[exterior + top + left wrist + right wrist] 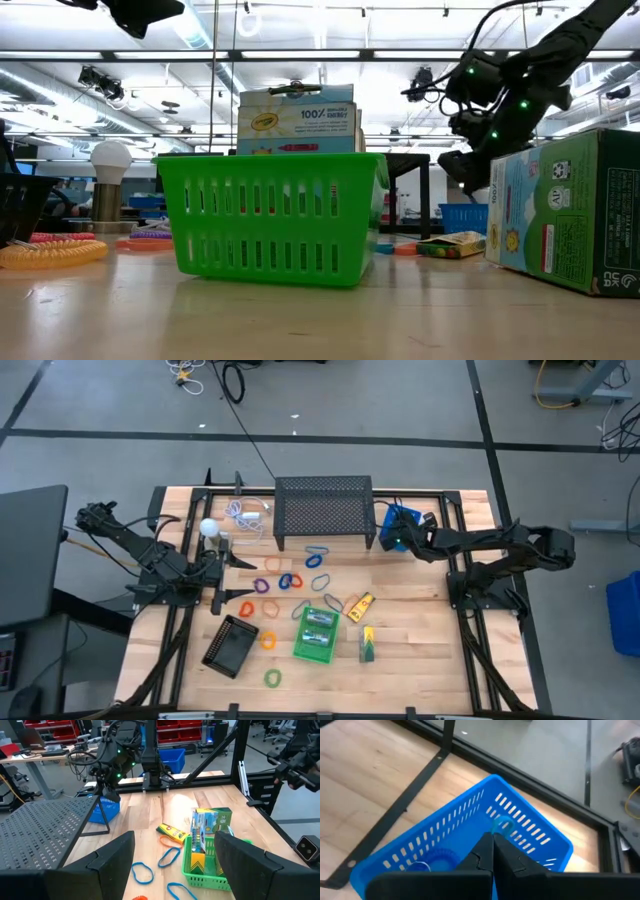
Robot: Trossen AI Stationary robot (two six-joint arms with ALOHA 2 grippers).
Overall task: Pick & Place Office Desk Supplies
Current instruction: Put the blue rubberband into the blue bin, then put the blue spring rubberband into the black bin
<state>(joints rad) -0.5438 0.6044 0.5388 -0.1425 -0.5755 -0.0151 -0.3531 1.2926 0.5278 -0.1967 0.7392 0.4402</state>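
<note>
We judge the job partway: crayon boxes (319, 628) sit in the green basket (299, 651), many loops (288, 581) lie loose, our right gripper (493, 851) pinches a blue loop (503, 824) over the blue basket (470, 827), left gripper (172, 855) open, empty.

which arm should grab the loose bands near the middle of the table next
Left. Its pincer is open and faces the blue bands beside the green basket. The right pincer is shut over the blue basket at the far side.

We see our right gripper (493, 851) closed above a blue basket (470, 825). The basket sits on the wooden table (365, 775).
</note>
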